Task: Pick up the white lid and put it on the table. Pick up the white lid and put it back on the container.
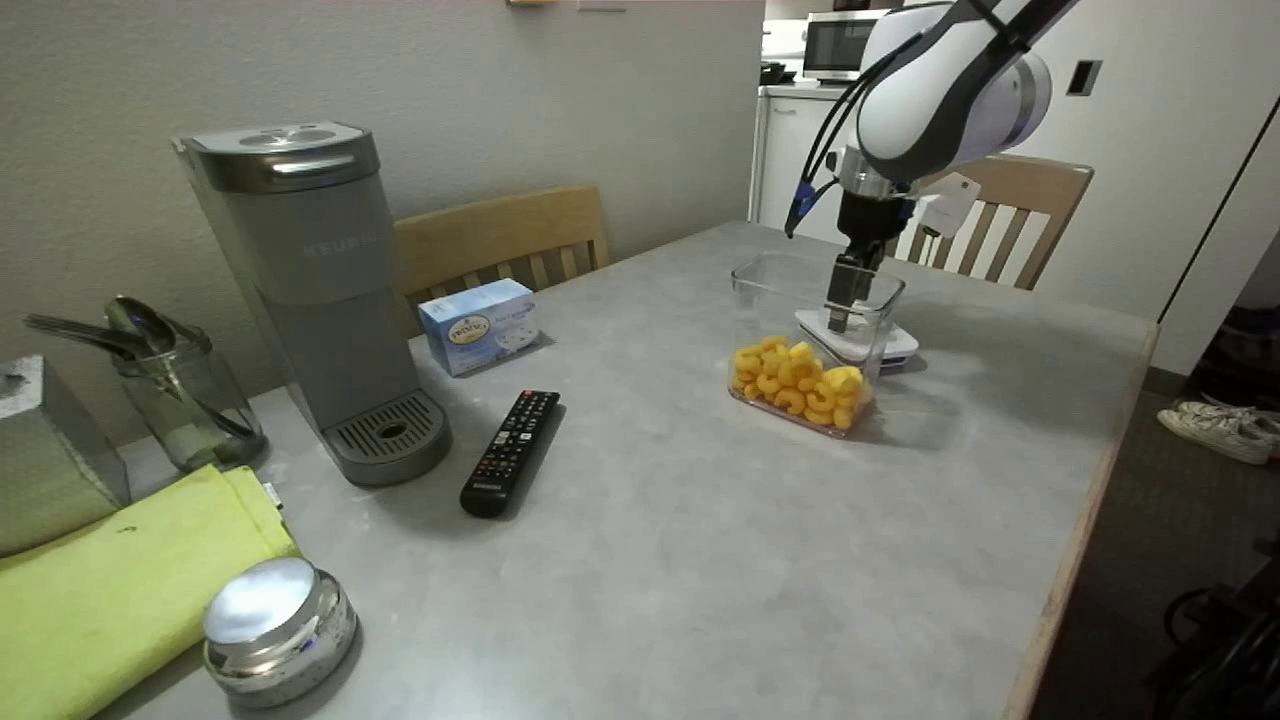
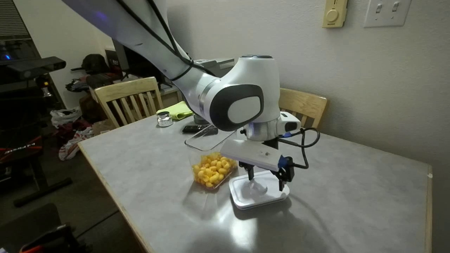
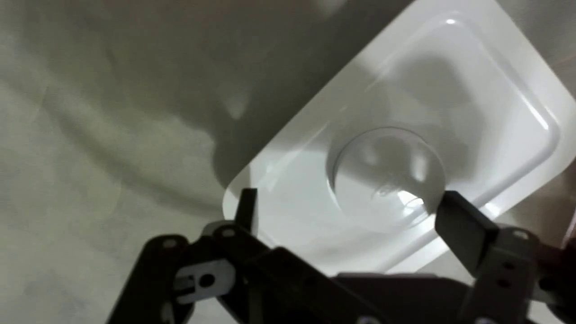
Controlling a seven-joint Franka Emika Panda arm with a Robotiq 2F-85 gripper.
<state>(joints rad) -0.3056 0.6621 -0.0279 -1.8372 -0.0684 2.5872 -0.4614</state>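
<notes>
Fingers (image 3: 463, 229) of the gripper (image 2: 266, 183) are spread wide over the white lid (image 2: 242, 196); whether it is touched cannot be told. In the wrist view the fingers are seen along the bottom, the lid from centre to upper right, a round disc (image 3: 389, 180) set in its middle. Lid is laid flat on the table (image 2: 351, 203), lower centre of an exterior view. Just beside it, right of centre in an exterior view, the container (image 1: 770, 305) is stood open-topped; bottom part is filled with orange-yellow snack pieces (image 1: 795, 380), and the lid is partly seen through its clear walls. White arm (image 1: 915, 120) is angled in from upper right. Further out: black remote (image 1: 510, 455) left of centre, blue tea box (image 1: 480, 328) above it, grey coffee maker (image 1: 320, 260) upper left, glass jar (image 1: 195, 420) of cutlery (image 1: 140, 318) at left, yellow cloth (image 1: 130, 590) and silver tin (image 1: 280, 630) lower left.
</notes>
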